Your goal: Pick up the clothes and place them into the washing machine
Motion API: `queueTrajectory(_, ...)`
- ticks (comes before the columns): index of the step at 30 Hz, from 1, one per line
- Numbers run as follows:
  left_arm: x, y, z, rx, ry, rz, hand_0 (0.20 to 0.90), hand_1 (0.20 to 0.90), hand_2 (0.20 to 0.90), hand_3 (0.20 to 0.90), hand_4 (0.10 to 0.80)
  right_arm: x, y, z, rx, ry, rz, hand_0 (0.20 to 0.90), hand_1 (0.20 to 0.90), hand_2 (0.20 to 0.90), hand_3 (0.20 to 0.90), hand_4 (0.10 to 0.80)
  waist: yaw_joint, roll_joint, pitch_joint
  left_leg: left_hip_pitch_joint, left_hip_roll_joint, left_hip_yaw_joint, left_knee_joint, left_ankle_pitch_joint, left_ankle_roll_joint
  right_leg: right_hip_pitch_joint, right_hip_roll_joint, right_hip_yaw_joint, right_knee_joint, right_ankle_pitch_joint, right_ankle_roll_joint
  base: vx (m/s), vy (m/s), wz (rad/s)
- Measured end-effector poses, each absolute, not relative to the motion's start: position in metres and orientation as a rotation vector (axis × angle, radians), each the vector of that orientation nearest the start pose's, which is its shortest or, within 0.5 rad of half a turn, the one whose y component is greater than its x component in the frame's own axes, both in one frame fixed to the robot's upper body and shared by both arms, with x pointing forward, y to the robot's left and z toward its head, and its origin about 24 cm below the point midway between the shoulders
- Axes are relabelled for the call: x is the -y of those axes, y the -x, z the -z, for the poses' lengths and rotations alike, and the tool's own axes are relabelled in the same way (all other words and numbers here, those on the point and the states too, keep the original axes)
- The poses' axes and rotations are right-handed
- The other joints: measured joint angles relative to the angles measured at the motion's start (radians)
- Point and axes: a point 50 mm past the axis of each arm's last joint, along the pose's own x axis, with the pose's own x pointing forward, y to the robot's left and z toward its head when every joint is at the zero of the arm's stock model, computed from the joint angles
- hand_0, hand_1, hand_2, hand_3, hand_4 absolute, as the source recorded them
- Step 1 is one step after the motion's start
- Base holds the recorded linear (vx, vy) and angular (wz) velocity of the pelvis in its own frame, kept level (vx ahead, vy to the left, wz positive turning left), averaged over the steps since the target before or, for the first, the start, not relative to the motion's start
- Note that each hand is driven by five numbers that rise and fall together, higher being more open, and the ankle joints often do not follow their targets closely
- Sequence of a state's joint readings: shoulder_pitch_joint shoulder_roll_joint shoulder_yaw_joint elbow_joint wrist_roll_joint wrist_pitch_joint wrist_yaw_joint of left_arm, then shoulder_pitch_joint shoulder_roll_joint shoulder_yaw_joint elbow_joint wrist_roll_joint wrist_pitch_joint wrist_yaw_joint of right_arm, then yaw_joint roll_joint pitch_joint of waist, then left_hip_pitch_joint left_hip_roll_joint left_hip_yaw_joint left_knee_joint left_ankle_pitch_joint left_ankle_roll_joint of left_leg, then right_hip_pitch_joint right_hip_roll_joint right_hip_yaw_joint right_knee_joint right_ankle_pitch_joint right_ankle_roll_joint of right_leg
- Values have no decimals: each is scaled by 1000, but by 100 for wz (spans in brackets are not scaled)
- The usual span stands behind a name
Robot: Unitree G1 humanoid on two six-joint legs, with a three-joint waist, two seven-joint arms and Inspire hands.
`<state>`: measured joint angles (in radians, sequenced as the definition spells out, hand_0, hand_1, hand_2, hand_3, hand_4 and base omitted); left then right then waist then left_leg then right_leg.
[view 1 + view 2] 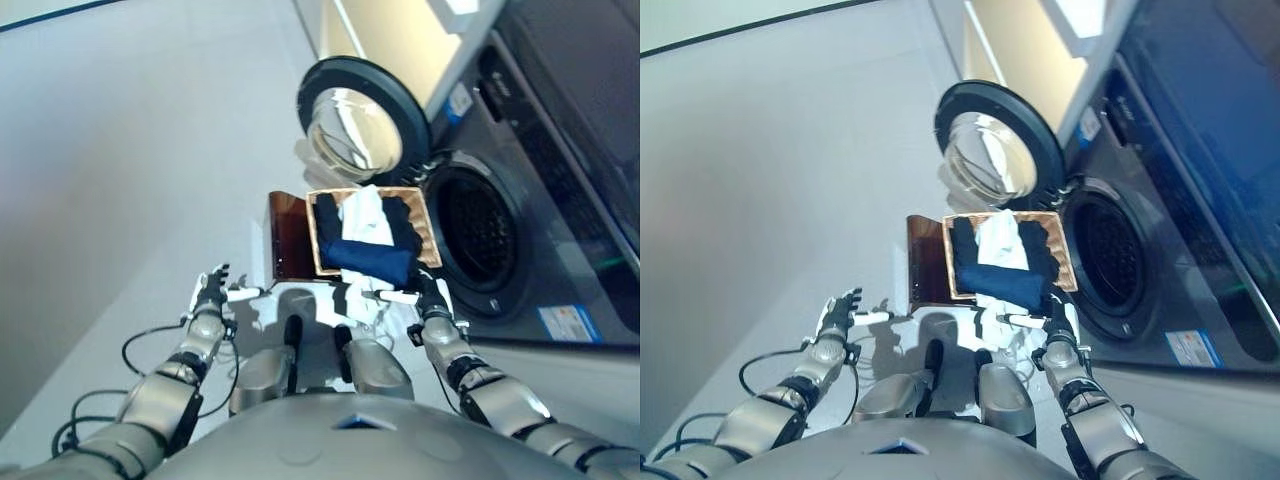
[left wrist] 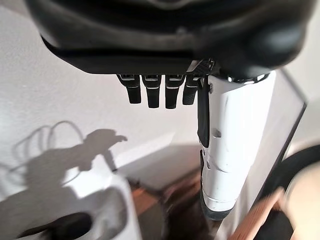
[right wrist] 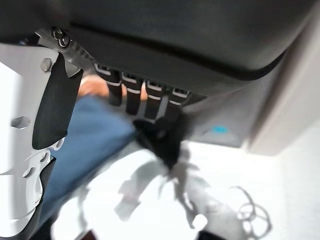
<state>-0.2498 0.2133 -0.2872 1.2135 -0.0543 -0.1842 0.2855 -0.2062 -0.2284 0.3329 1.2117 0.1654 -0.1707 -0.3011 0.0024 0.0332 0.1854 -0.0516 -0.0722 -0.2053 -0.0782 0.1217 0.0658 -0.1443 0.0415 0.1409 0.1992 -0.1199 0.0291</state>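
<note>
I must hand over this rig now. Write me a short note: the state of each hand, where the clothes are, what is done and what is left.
Left hand: open, holds nothing, over the floor left of the basket.
Right hand: open, holds nothing, at the basket's near right corner.
Clothes: dark blue, white and black pieces, all piled in the wicker basket before the washing machine.
Done: the machine's door stands open.
Left: grasp the clothes and put them into the drum; nothing lifted yet.
</note>
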Motion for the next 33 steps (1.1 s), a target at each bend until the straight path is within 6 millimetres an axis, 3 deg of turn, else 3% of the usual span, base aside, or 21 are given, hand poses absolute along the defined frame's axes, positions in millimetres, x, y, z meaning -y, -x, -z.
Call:
queueTrajectory(1,-208,-205,118,-750,-449,-135,900,900,900,900,800,211,-191,124,-779,414,159,900,900,900,900,800,-13,-1,1,-26,2,-21,2,-16,-65,44,-17,-40,-87,86,-14,-51,14,86)
queueTrajectory(2,-208,-204,119,-753,-449,-131,900,900,900,900,800,210,-192,123,-774,416,155,900,900,900,900,800,-19,-5,4,-30,15,12,7,-36,-83,65,-29,-64,-115,107,-26,-97,9,133)
queueTrajectory(3,-207,-203,120,-758,-448,-127,900,900,900,900,800,209,-195,121,-755,426,141,900,900,900,900,800,-24,-40,24,-52,43,204,76,-118,-118,98,-67,-124,-144,113,-32,-94,12,112)
queueTrajectory(4,-208,-200,121,-765,-451,-125,900,900,900,900,800,208,-199,118,-734,433,133,900,900,900,900,800,-29,-83,29,-68,62,254,139,-119,-122,98,-96,-132,-147,112,-32,-61,47,79)
queueTrajectory(5,-209,-197,123,-773,-452,-127,900,900,900,900,800,207,-204,116,-720,440,127,900,900,900,900,800,-21,-99,29,-74,61,228,190,-126,-133,95,-104,-123,-149,110,-31,25,86,19)
queueTrajectory(6,-209,-186,128,-802,-446,-124,900,900,900,900,800,206,-212,110,-685,445,121,900,900,900,900,800,-21,-104,28,-58,87,175,223,-134,-144,99,-101,-114,-165,115,-25,95,108,-10)
queueTrajectory(7,-208,-181,131,-815,-443,-119,900,900,900,900,800,206,-216,107,-664,448,120,900,900,900,900,800,-29,-97,25,-29,106,175,173,-133,-147,105,-95,-114,-172,116,-23,110,91,4)
queueTrajectory(8,-204,-174,135,-837,-436,-104,900,900,900,900,800,208,-224,101,-633,460,120,900,900,900,900,800,-52,-80,17,35,133,186,54,-125,-139,120,-82,-116,-194,120,-14,69,58,13)
queueTrajectory(9,-203,-172,136,-842,-432,-100,900,900,900,900,800,210,-224,100,-632,464,122,900,900,900,900,800,-51,-72,12,64,139,187,18,-115,-133,120,-73,-117,-199,122,-11,44,83,-1)
queueTrajectory(10,-202,-174,135,-836,-433,-92,900,900,900,900,800,212,-225,99,-628,478,121,900,900,900,900,800,-47,-51,6,84,162,192,-1,-115,-105,120,-52,-117,-204,124,-2,27,54,-10)
queueTrajectory(12,-206,-184,130,-811,-448,-93,900,900,900,900,800,208,-223,101,-633,507,88,900,900,900,900,800,-45,-74,1,80,140,194,0,-112,-95,121,-75,-122,-213,134,14,67,63,3)
queueTrajectory(16,-221,-189,124,-794,-483,-118,900,900,900,900,800,199,-225,103,-635,521,38,900,900,900,900,800,-40,-79,-15,86,100,189,-1,-109,-82,167,-116,-128,-283,160,48,45,8,7)
queueTrajectory(22,-234,-170,131,-861,-459,-150,900,900,900,900,800,195,-228,103,-669,597,-106,900,900,900,900,800,-37,-66,-60,85,106,183,-2,-107,-68,165,-108,-135,-286,170,43,10,-4,1)
queueTrajectory(26,-231,-161,135,-895,-445,-130,900,900,900,900,800,185,-249,77,-514,664,-237,900,900,900,900,800,-43,-71,-71,61,111,195,-2,-97,-64,134,-101,-121,-285,187,40,-21,-8,-12)
queueTrajectory(33,-229,-158,138,-908,-425,-111,900,900,900,900,800,172,-268,57,-417,844,-467,900,900,900,900,800,-41,-84,-81,59,111,197,-2,-94,-64,132,-103,-121,-284,189,41,-4,-2,0)
